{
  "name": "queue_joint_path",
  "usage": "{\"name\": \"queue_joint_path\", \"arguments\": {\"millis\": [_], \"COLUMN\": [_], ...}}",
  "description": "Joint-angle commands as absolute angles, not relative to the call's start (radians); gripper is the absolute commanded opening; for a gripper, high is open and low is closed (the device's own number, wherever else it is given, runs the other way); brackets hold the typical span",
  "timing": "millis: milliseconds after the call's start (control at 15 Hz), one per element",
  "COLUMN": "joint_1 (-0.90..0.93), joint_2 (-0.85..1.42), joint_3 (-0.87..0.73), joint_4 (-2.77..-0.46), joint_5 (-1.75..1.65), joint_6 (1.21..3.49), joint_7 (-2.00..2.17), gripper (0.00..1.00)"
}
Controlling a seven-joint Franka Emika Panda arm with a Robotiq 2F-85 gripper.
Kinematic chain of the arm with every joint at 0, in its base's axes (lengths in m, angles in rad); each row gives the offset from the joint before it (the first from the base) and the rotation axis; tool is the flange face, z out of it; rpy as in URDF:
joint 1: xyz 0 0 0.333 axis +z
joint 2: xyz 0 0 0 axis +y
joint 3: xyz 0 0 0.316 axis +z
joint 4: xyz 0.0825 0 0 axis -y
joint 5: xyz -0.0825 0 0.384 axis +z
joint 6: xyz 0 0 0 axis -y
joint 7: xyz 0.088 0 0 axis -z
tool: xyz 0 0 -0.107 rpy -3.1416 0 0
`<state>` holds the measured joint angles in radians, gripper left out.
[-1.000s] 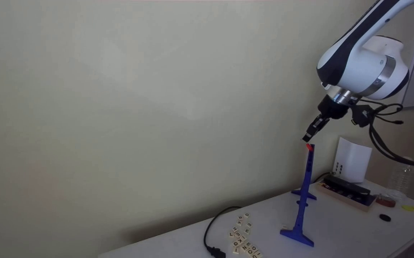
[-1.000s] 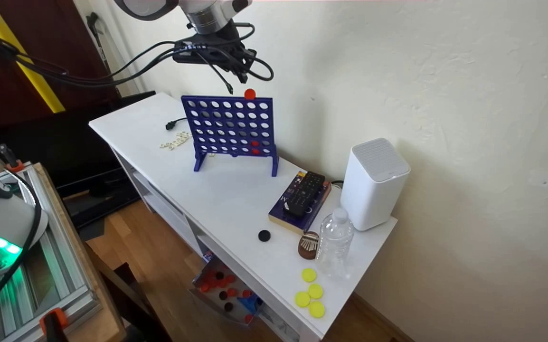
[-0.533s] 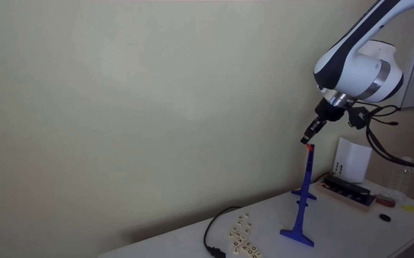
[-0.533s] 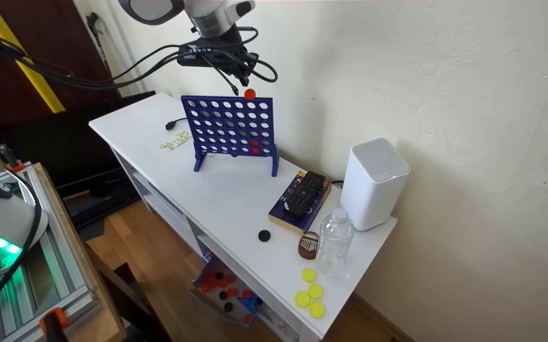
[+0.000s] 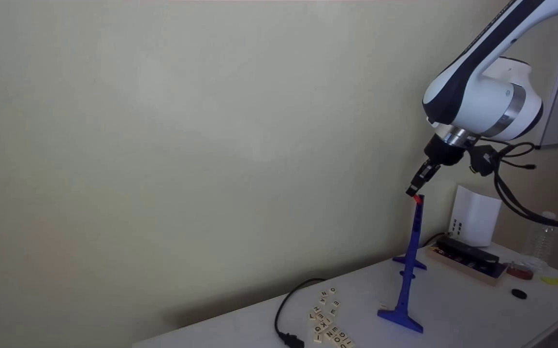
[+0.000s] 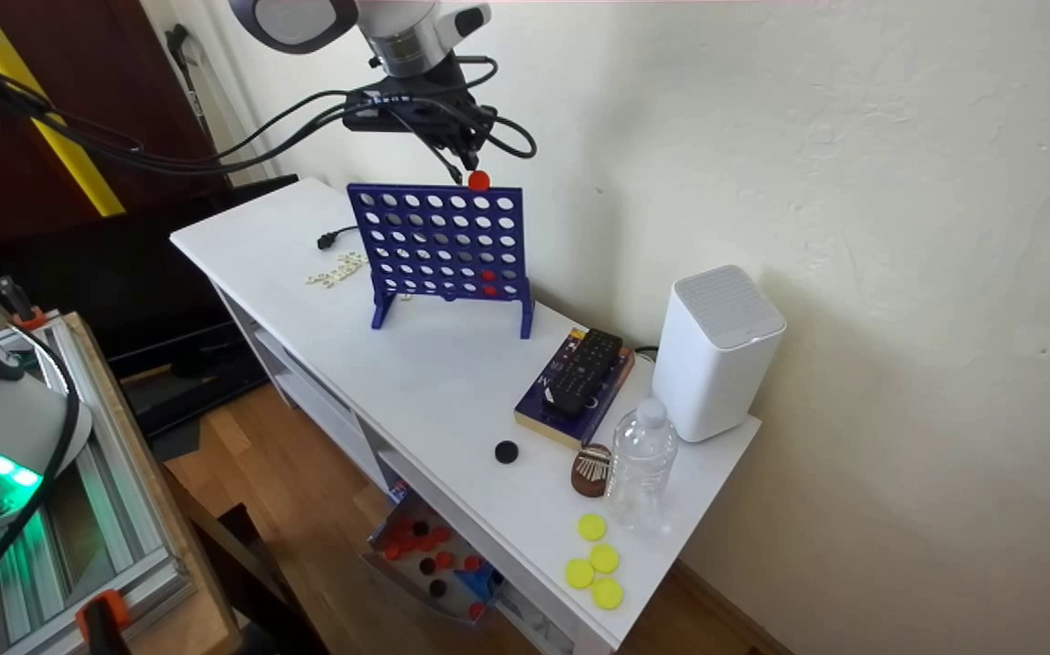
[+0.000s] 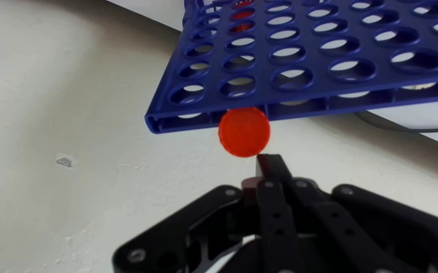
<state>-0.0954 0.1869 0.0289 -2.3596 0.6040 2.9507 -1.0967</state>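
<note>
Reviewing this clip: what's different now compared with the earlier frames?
The shut pincer has moved down, now close to the upper edge of the red disc perched atop the blue rack; contact can't be confirmed. Nothing was taken hold of or let go. That red disc, the blue rack and the yellow discs stayed put.

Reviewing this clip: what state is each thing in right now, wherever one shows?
Blue frame: upright, red discs low in one column.
Top disc: tilted, sticking up from the frame's top edge.
Gripper: shut; contact with the top disc unclear.
Book: closed, flat.
Remote: buttons up on the book.
Bottle: upright, capped.
Tall white box: upright.
Plug: lying loose.
Black disc: flat.
Yellow discs: flat.
Base lights: lit green.
Bin: open, mixed discs inside.
</note>
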Motion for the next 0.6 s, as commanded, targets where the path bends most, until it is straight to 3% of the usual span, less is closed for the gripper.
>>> {"name": "queue_joint_path", "arguments": {"millis": [0, 533], "joint_1": [-0.075, -0.056], "joint_2": [0.201, 0.205], "joint_3": [0.001, -0.021], "joint_4": [-2.343, -2.337], "joint_5": [0.545, 0.500], "joint_6": [2.944, 2.935], "joint_7": [-1.049, -1.019], "gripper": [0.00, 0.00]}}
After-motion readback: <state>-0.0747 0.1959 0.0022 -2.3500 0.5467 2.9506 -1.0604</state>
